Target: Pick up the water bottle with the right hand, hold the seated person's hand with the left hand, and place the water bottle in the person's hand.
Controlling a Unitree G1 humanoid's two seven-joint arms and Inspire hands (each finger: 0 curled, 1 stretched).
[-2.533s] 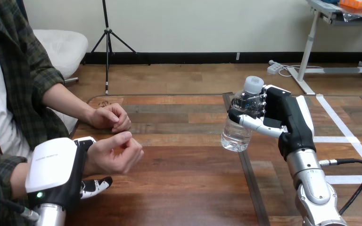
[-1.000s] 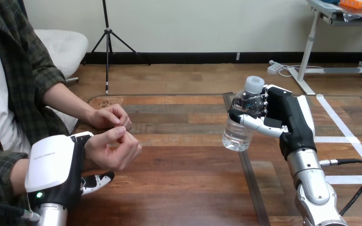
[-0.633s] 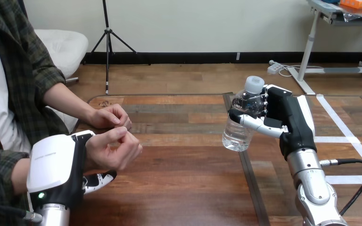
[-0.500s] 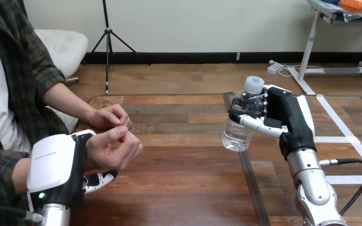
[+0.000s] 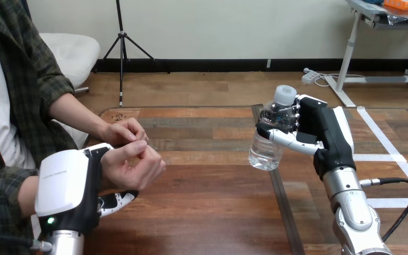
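Left hand (image 5: pixel 66 186) is low at the near left corner, white shell up, clamped round the person's wrist: its fingers hook over the top and its thumb pokes out underneath. Just past that grip, the person's near hand (image 5: pixel 134 166) hangs above the wooden table (image 5: pixel 207 212), fingers loosely curled in, holding nothing.

Across on the right side, the silver forearm (image 5: pixel 353 212) rises from the bottom edge to the right hand (image 5: pixel 324 133), and that hand has the water bottle (image 5: pixel 268 141) wrapped up tight. Black-and-white fingers (image 5: pixel 284 136) circle the clear body just under the shoulder, the white cap (image 5: pixel 285 94) sticks out above them, and the bottle tilts with its base swung toward the table's middle, lifted clear of the wood. Bottle and the person's near hand are well apart, with bare tabletop between them.

Farther back on the left, the person's far hand (image 5: pixel 125 130) rests by the table's far edge, fingers curled.
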